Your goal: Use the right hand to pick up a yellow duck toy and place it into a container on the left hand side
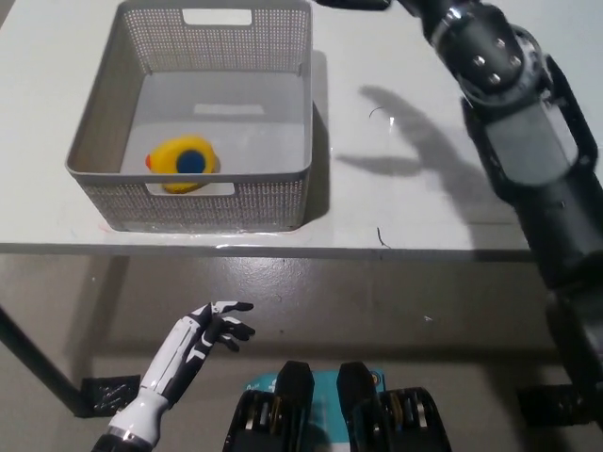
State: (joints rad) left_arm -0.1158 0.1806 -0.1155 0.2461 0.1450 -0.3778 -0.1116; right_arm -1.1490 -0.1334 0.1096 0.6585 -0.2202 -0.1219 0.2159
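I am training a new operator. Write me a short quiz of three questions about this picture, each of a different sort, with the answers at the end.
1. True or false: the yellow duck toy lies inside the grey mesh basket.
2. Multiple choice: where is the white left hand?
A) over the basket
B) below the table edge, at the lower left
C) on the duck
3. Fill in: the black right arm reaches toward the picture's ____ edge, so the right hand is mostly out of view.

Key
1. True; it sits near the front wall, toward the basket's left side.
2. B; it rests there with fingers apart, holding nothing.
3. Top.
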